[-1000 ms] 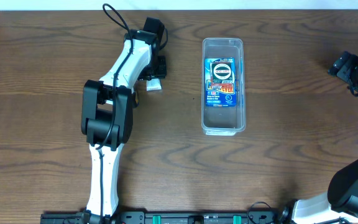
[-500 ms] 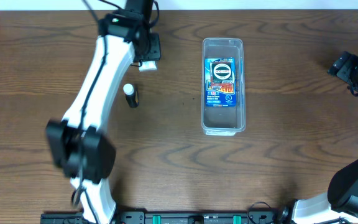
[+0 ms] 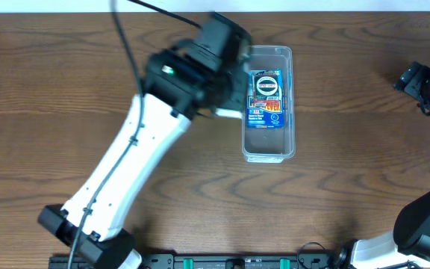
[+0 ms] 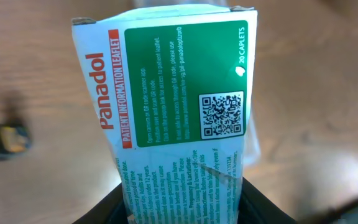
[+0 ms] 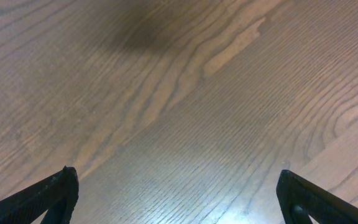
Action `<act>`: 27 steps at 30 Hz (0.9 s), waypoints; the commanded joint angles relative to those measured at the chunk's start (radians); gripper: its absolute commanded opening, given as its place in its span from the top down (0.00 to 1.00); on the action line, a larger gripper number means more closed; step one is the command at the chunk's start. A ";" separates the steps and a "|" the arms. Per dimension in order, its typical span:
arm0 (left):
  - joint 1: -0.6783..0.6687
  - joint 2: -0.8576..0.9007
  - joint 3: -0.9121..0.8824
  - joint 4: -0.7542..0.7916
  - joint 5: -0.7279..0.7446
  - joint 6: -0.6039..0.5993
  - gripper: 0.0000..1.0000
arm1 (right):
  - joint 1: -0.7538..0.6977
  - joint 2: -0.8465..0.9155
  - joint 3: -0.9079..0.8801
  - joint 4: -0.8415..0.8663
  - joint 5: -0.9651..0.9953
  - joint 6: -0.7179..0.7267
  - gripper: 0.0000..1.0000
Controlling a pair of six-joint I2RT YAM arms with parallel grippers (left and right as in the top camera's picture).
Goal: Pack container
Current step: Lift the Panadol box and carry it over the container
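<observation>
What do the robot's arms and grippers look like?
The left arm has white link shells, black joint housings and a thin black cable along it. The right arm shows a black joint and a white link. The right gripper has black fingers.

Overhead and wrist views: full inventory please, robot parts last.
container: one, clear, centre of the table.
packet: one, mostly blue, lying inside the container.
Panadol box: one, white and green, at the left wrist camera.
small item: one, dark, on the table, too blurred to name.
table: one, brown wood.
left arm: one, white and black, by the container, jaws shut on the Panadol box.
right arm: one, black, right edge, jaws open over the table.
</observation>
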 commanded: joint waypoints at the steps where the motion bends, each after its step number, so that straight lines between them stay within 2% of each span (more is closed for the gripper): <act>1: -0.071 0.029 -0.035 -0.013 0.011 -0.077 0.55 | -0.006 0.008 -0.005 -0.001 0.007 -0.012 0.01; 6: -0.152 0.080 -0.091 0.032 0.010 -0.131 0.55 | -0.006 0.008 -0.005 -0.001 0.007 -0.012 0.01; 13: -0.171 0.196 -0.130 0.141 0.010 -0.236 0.55 | -0.006 0.008 -0.005 -0.001 0.007 -0.012 0.01; 22: -0.171 0.354 -0.130 0.249 0.002 -0.238 0.55 | -0.006 0.008 -0.005 -0.001 0.007 -0.012 0.01; 27: -0.168 0.393 -0.130 0.263 -0.075 -0.238 0.55 | -0.006 0.008 -0.005 -0.001 0.007 -0.012 0.01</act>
